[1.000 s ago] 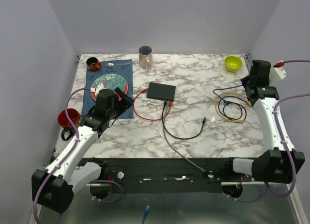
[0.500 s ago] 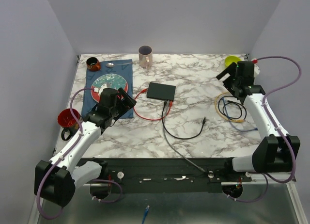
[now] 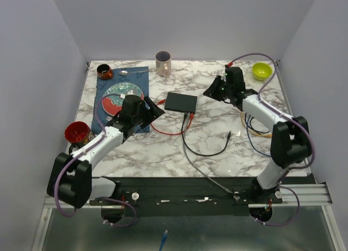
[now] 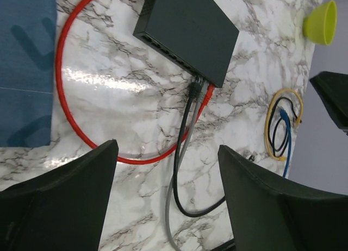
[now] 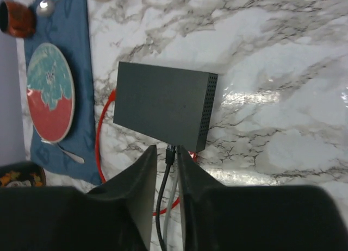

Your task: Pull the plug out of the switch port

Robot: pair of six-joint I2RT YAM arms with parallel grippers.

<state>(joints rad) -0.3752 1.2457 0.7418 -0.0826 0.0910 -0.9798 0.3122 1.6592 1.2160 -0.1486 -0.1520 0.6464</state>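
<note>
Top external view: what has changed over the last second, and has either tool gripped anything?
The right tool swung from the table's right edge leftward, ending just right of the switch. The left tool reached rightward toward the switch's left side. Neither has taken hold of anything. The switch, its plugged cables and the mug stayed put.

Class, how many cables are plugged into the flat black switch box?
3, side by side at one end of the port row on the flat matte-black switch: a black cable, a grey cable and a red cable. Other ports look empty.
</note>
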